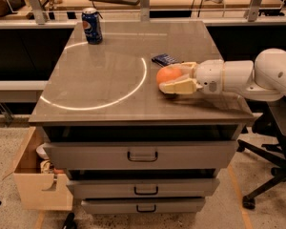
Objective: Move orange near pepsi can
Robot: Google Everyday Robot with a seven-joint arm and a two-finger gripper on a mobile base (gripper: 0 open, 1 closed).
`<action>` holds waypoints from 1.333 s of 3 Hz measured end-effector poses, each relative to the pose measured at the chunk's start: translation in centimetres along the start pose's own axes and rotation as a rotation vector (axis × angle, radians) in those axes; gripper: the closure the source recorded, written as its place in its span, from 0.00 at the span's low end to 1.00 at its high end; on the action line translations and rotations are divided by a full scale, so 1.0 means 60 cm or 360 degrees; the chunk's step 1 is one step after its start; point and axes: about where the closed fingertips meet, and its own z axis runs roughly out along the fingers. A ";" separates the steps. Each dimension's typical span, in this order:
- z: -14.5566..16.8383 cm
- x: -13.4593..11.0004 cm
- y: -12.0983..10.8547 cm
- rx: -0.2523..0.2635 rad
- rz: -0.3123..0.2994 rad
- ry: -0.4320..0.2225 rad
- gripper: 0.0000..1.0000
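The orange (166,74) is on the right side of the grey table top (105,80), just outside the white arc marked on it. My gripper (171,77) reaches in from the right on a white arm. Its cream fingers (181,86) sit in front of and behind the orange and are shut on it. The orange still rests on the surface, with a shadow under it. The pepsi can (91,26) stands upright at the far left corner of the table, well away from the orange.
A flat dark blue snack wrapper (165,59) lies just behind the orange. The table has several drawers (142,155) in front. A cardboard box (35,180) sits on the floor at the left. An office chair base (271,175) is at the right. A railing runs behind the table.
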 end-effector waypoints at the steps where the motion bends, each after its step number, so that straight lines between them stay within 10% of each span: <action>1: 0.002 -0.001 0.001 -0.0004 -0.0001 0.0000 1.00; 4: 0.042 -0.137 -0.084 -0.0021 -0.0233 0.0174 1.00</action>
